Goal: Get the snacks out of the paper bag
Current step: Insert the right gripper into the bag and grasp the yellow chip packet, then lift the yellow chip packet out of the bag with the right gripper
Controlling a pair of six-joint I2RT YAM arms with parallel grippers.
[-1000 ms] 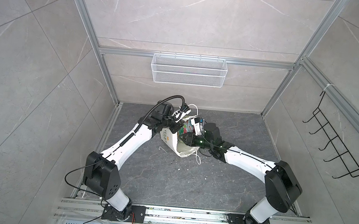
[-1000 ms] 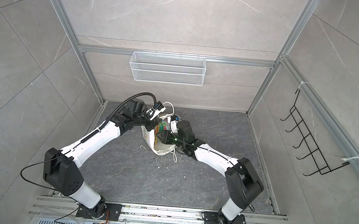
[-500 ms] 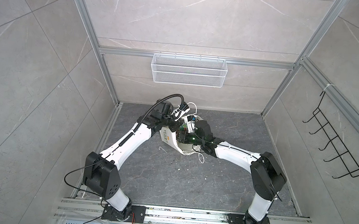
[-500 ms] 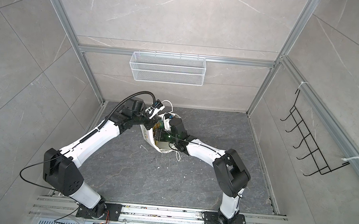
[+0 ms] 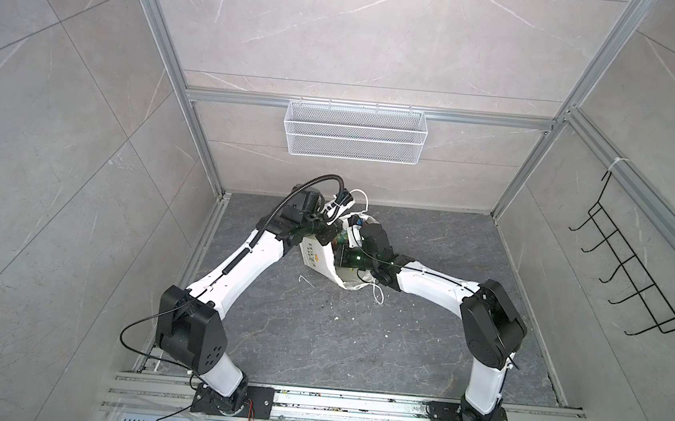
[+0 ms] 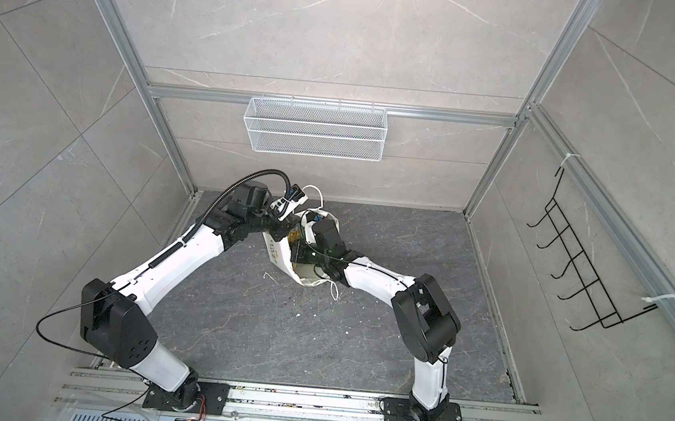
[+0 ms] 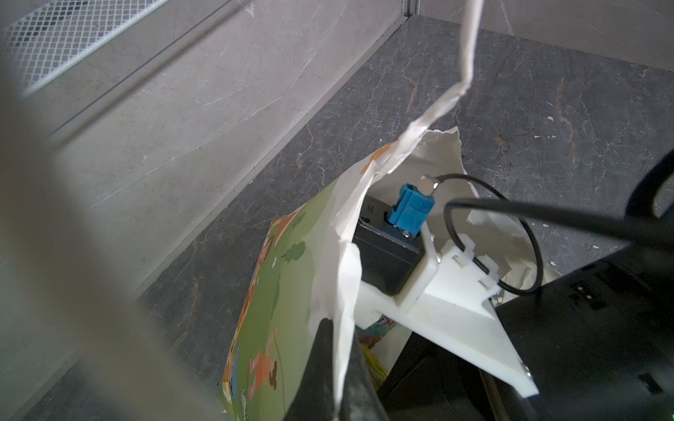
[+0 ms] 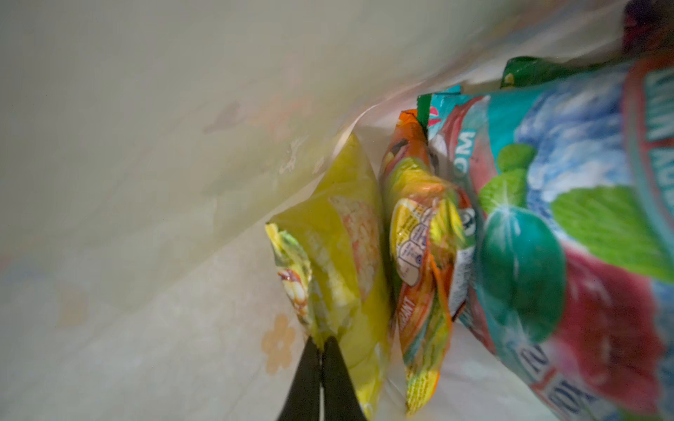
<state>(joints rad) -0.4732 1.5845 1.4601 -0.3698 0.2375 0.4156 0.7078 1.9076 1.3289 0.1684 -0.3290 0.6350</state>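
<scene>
Thin bite only: right pincer [image 8: 321, 344] closed tight on the very edge of the yellow packet [image 8: 346, 255], deep inside the paper bag [image 8: 146, 145]. Could slide off the glossy film on the pull, or drag the neighbouring orange packet [image 8: 419, 273] along and jam at the mouth.

Left pincer [image 7: 341, 364] clamped on the bag's ragged rim, keeping the mouth open. Risks ripping the paper further if pulled against the right arm's wrist, wedged in that opening. Might also lift or tip the whole bag [image 5: 319, 260] off the surface [image 5: 316, 334], with no other hold on it.

Inside the bag, on edge and side by side: yellow packet against the wall, then orange, then a teal packet [image 8: 547, 237], plus a green packet [image 8: 529, 71] edge behind. None out on the surface yet.

Nothing seen in the wire basket [image 5: 354, 138] on the back wall.
</scene>
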